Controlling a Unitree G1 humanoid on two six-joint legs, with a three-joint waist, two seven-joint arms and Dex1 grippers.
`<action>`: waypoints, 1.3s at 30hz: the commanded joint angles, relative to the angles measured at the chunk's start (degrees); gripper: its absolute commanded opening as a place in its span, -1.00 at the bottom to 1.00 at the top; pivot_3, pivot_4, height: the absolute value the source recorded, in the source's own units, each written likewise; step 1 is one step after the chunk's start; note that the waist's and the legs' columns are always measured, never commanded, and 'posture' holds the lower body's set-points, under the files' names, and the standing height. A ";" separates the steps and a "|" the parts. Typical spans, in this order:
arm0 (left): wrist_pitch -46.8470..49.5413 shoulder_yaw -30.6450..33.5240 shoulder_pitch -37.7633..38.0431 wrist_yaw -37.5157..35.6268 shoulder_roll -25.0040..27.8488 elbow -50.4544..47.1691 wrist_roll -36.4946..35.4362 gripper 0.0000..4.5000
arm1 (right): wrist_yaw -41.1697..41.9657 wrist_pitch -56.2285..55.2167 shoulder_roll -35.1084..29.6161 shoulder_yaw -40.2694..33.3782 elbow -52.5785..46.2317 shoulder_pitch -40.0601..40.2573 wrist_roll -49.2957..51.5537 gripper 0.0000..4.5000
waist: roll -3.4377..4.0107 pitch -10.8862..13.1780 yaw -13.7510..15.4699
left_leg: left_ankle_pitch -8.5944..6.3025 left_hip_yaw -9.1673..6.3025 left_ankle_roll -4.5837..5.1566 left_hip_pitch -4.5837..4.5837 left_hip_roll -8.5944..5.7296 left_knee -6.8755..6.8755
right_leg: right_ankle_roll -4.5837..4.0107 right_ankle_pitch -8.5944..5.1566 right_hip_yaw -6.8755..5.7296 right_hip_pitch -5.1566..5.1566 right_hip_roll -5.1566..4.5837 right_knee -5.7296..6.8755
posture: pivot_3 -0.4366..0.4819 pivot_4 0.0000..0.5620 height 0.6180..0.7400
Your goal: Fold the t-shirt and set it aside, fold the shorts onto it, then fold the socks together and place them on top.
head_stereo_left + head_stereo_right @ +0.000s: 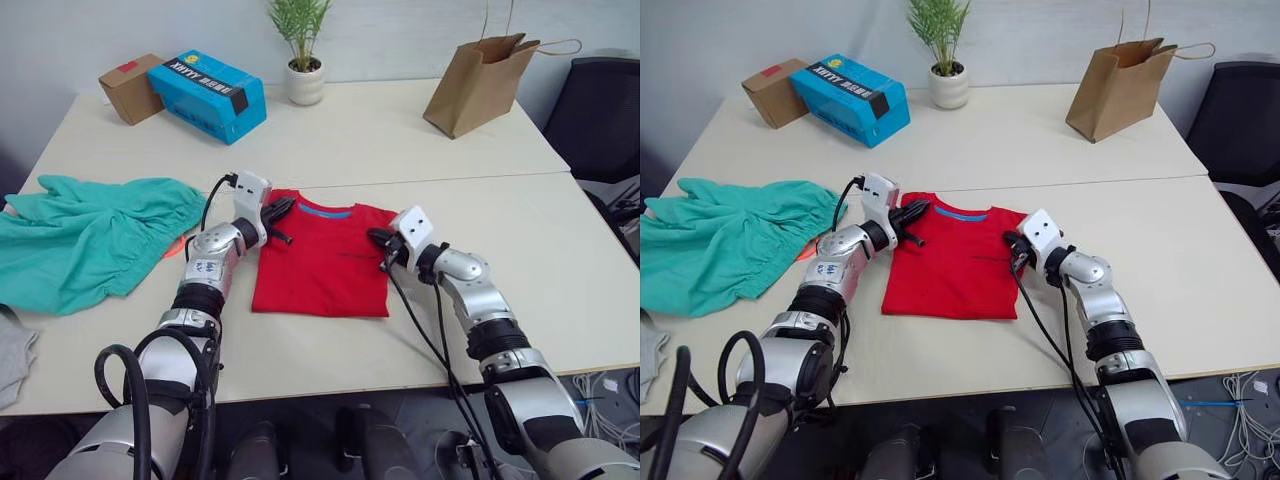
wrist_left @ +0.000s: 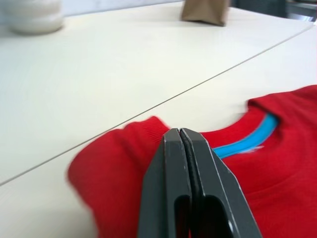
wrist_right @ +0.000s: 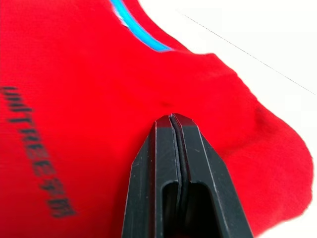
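- Two tables are standing pushed together, and the near tabletop (image 1: 560, 300) is carrying all the clothes.
- Shorts (image 1: 90, 235) are lying crumpled toward the tabletop's left edge, apart from the t-shirt, with a bit of orange drawstring showing beside them.
- T-shirt (image 1: 325, 260) is lying flat near the middle of the tabletop, neck toward the seam between the tables; its sides look already turned in to a neat rectangle, so I am judging the first step to be under way.
- Left gripper (image 1: 281, 210) is sitting at the shirt's far-left corner, fingers pressed together; whether cloth is caught between them I cannot tell.
- Right gripper (image 1: 380, 240) is sitting at the far-right corner by the shoulder, fingers likewise together, cloth between them uncertain.
- Socks (image 1: 12, 355) are peeking in grey at the near-left edge.
- Next move is likely calling for both grippers to go to the shirt's near edge and take hold there, the collar staying at the far side, before it is being set aside.
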 commanded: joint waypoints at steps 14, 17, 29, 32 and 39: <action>5.81 0.53 31.37 -28.12 17.19 -53.08 -12.60 -0.82 | 19.95 16.70 -13.29 1.81 -48.09 20.84 16.21 -0.59 | 0.01 0.00 0.28 | 0.01 -0.01 -0.21 0.06 0.10 -0.22 | -0.11 -0.06 0.08 -0.02 0.14 -0.11 | -0.05 -0.47 1.00; 5.87 -0.40 39.19 -31.63 21.57 -59.57 -11.80 -0.46 | 20.51 17.11 -15.10 2.64 -53.26 25.85 15.93 -0.14 | 0.01 -0.01 0.85 | -0.04 -0.11 -0.11 0.08 0.07 -0.23 | -0.14 0.08 0.04 0.08 0.10 -0.24 | -0.05 -0.47 1.00; -9.73 -9.41 37.42 -21.17 19.80 -49.27 8.89 0.32 | 12.61 1.89 -13.31 9.82 -42.49 24.57 -2.78 0.44 | -0.03 -0.02 1.57 | -0.09 -0.16 0.13 0.05 0.03 -0.34 | -0.10 0.19 -0.06 0.15 0.10 -0.52 | -0.05 -0.47 1.00; -10.68 -11.75 36.13 -21.56 20.80 -47.11 11.63 0.12 | 11.72 0.90 -12.91 10.29 -40.69 23.50 -4.05 0.15 | -0.04 -0.04 1.43 | -0.05 -0.14 0.03 0.07 0.04 -0.36 | -0.10 0.19 -0.06 0.15 0.10 -0.52 | -0.05 -0.47 1.00; -5.16 -13.33 38.21 -28.18 22.74 -50.44 5.66 -0.81 | 15.32 0.44 -13.59 10.60 -44.33 26.00 0.29 -0.94 | -0.04 -0.04 1.42 | -0.09 -0.13 0.12 0.33 0.05 -0.38 | -0.10 0.19 -0.06 0.40 0.10 -0.51 | -0.05 -0.47 1.00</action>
